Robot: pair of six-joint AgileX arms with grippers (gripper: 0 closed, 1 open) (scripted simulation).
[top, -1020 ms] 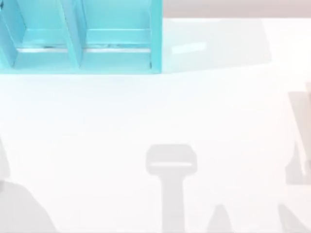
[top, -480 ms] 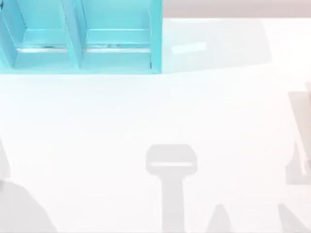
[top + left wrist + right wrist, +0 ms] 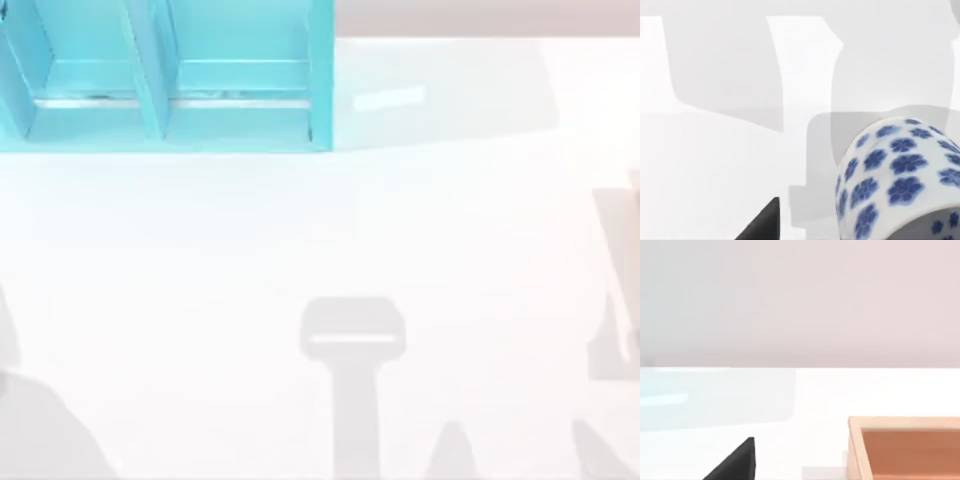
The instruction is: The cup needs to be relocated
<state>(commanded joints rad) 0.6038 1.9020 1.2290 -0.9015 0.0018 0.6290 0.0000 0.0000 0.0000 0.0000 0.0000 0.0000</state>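
Cup [image 3: 900,180] sits close under left gripper w/ finger state unclear; misaligned descent could tip it.

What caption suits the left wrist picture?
Blue-flowered cup close to the left wrist camera, above the white table.

The small white porcelain cup with blue flowers [image 3: 900,175] is cut off by my left wrist view's lower right corner, its rim partly seen. The turquoise open-fronted shelf unit [image 3: 170,75] runs off the top view's upper left edge. The tan wooden box [image 3: 905,447] is cropped at my right wrist view's lower right.
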